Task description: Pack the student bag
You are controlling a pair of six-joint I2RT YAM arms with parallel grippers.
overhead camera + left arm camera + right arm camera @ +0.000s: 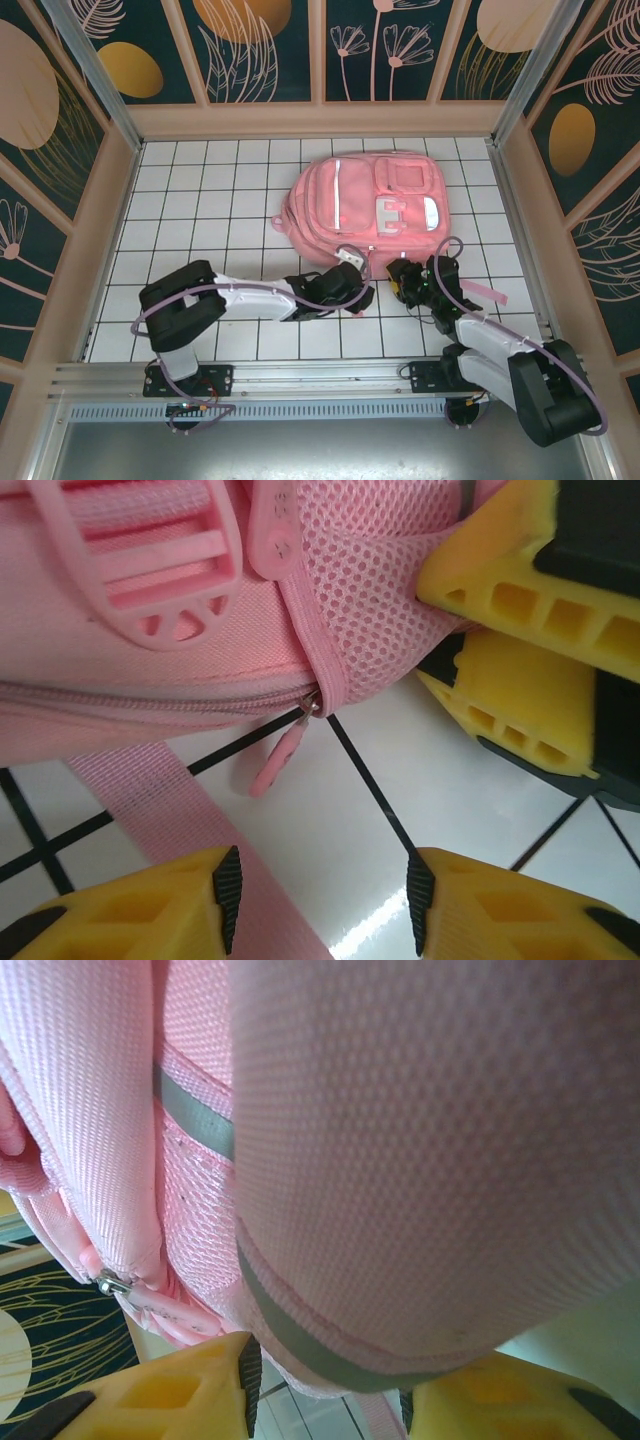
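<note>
Glossy white tabletop (200,200) ruled in a black grid, pale beige frame (320,120) along its far and side edges, dark teal wall panels (260,50) patterned with pink and orange plants, 2 grey metal posts (92,70) at the far corners, aluminium rail (320,378) along the near edge.

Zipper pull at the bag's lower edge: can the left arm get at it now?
Probably yes. The bag's zipper pull hangs just ahead of the left end effector, whose jaws stand apart, with mostly bare tile between them.
</note>
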